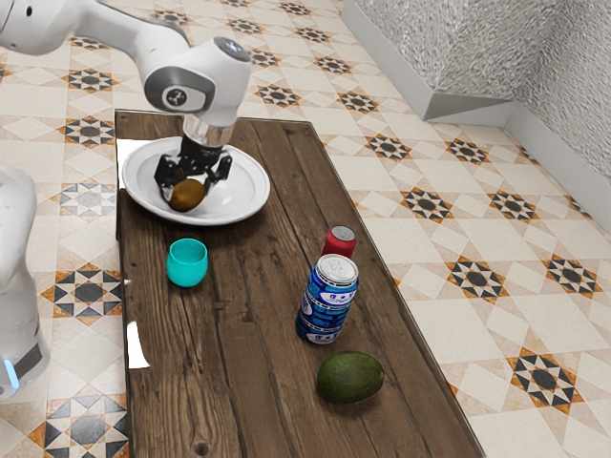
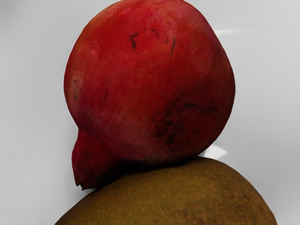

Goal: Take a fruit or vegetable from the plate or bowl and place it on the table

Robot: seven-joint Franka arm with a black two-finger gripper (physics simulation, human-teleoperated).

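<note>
We find the speckled brown-green rounded fruit (image 2: 173, 197) cut off by the wrist view's edge. In our exterior view, a blue-and-white metal can (image 1: 326, 303) partly hides a red metal can (image 1: 339, 243).

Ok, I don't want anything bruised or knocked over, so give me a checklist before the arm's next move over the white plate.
1. Gripper down at the smooth brown oval fruit: ok.
2. Firm grip on that fruit: cannot tell.
3. Visible gap between it and the round red pomegranate: not ok, none seen in the wrist view.
4. Brown fruit out of the round white plate: not ok, it is within the rim.
5. Turquoise rounded cup upright beside the plate: ok.
6. Blue patterned metal can upright on the brown wooden table: ok.
</note>
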